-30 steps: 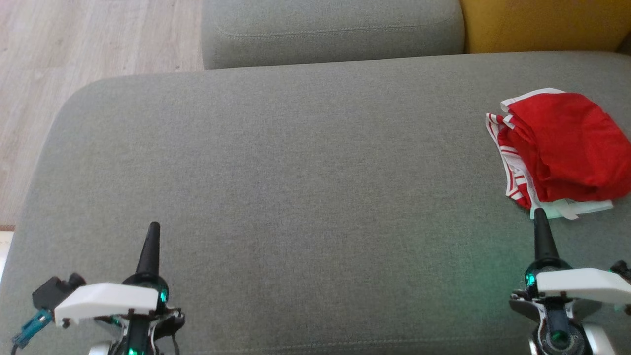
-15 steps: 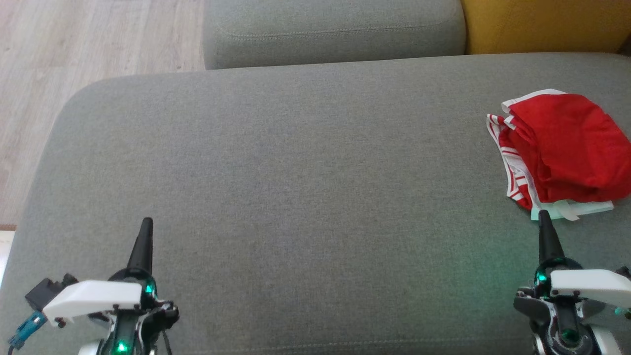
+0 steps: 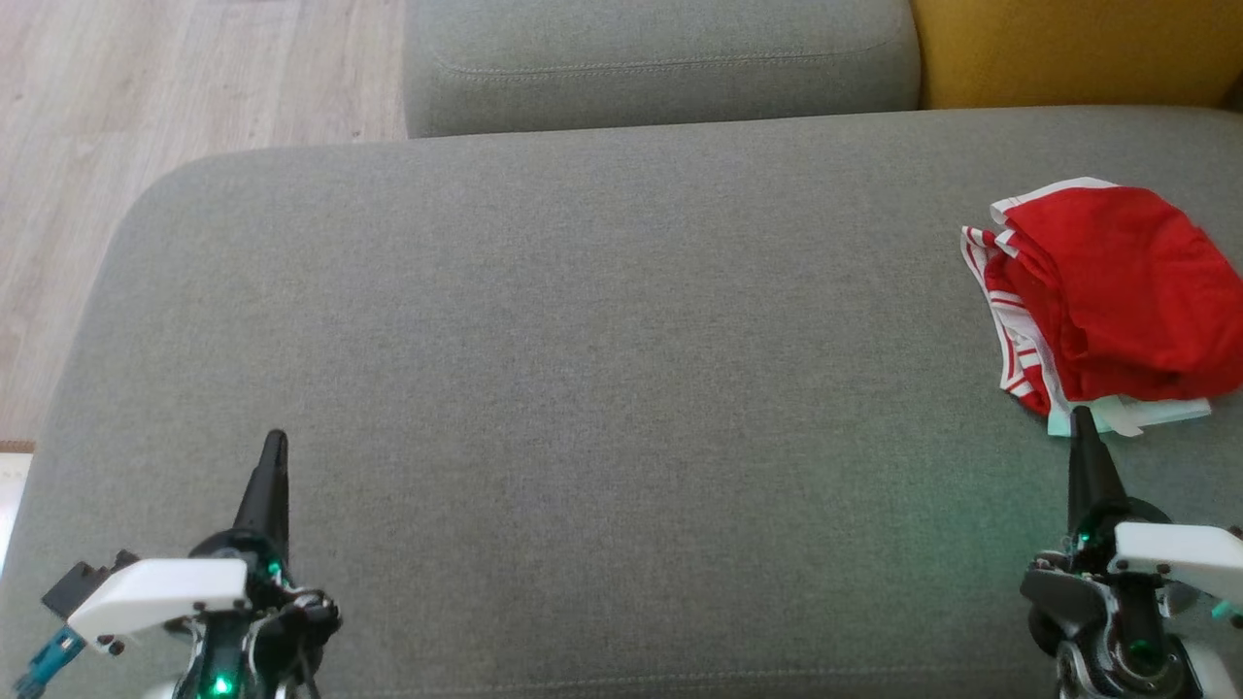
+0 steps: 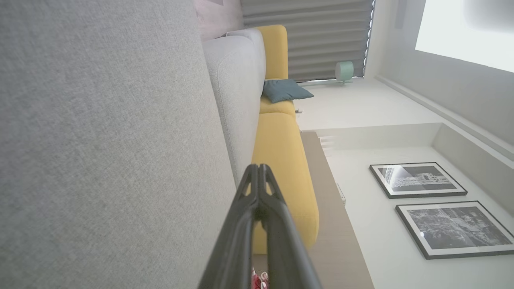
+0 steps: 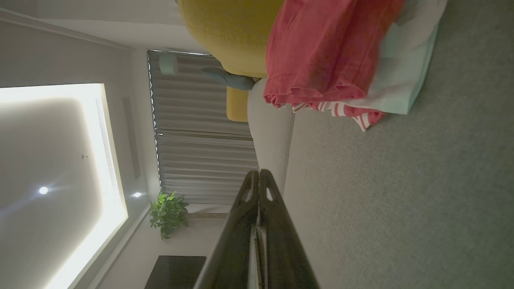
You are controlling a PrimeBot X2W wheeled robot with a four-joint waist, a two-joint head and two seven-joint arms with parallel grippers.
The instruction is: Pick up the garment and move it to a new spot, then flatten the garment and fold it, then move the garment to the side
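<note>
garment [image 3: 1117, 291] | red, white-striped trim | folded | right end of grey cushion [image 3: 583, 388]

The folded red garment with white-striped trim [image 3: 1117, 282] runs off the head view's right edge, so its far side is unseen. In the right wrist view it is blurred and cut by the top edge. A pale mint-white cloth layer [image 3: 1156, 413] lies mostly hidden beneath it. The right gripper [image 3: 1080, 416], dark fingers pressed together, overlaps that layer's corner; whether they touch cannot be told. In the left wrist view, a tiny red-and-white scrap [image 4: 259, 281] behind the left gripper [image 4: 259, 168] is too small to identify.
</note>
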